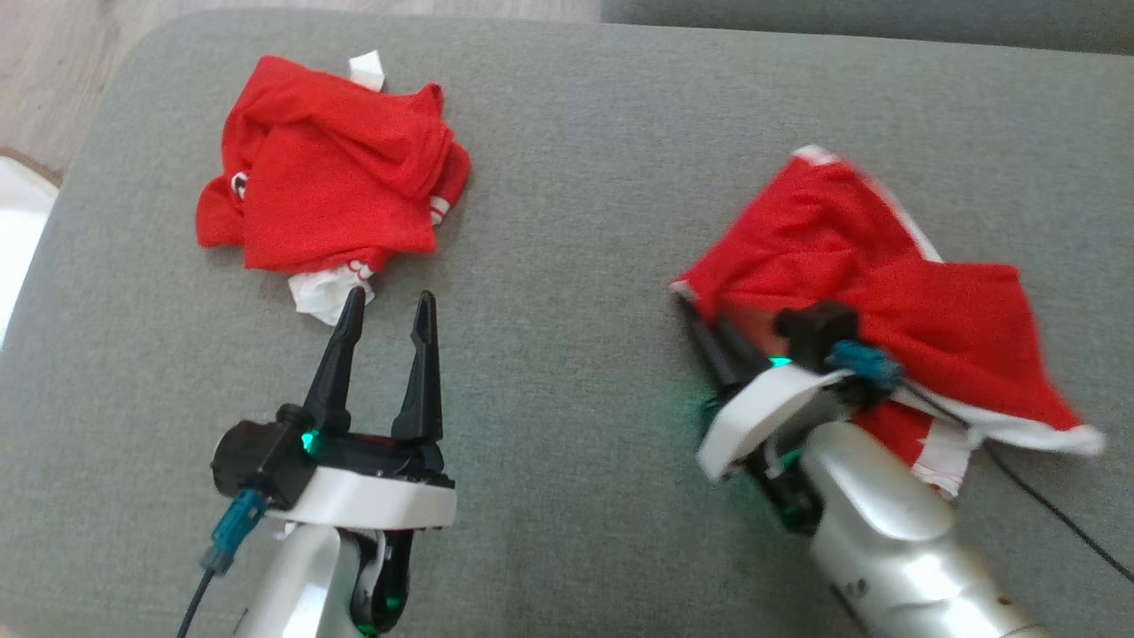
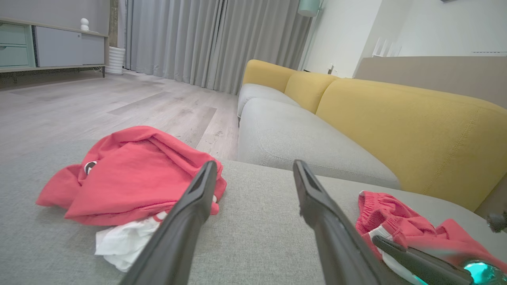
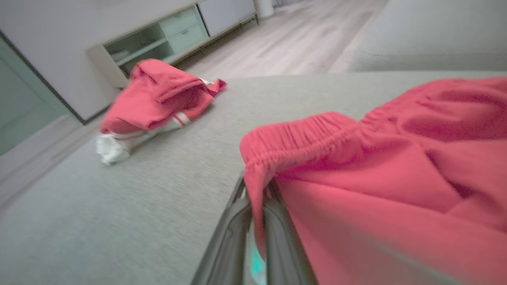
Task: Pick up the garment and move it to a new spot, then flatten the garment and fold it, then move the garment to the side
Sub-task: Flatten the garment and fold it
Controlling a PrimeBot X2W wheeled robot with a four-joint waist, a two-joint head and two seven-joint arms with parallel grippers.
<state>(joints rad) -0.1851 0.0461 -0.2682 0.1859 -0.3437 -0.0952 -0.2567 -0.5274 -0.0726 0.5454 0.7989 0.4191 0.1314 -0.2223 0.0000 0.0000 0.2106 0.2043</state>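
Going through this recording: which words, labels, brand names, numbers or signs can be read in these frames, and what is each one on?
No readable text in any view.
Crumpled red garment with white trim: it carries a small round black-and-white mark, too small and creased to read.
Red garment with an elastic waistband: blurred, no lettering to make out.

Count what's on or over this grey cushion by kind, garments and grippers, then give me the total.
Red garments: 2, one crumpled garment and one elastic-waist garment.
Grippers: 2, left gripper with open jaws, right gripper shut on the elastic-waist garment.
Total: 4
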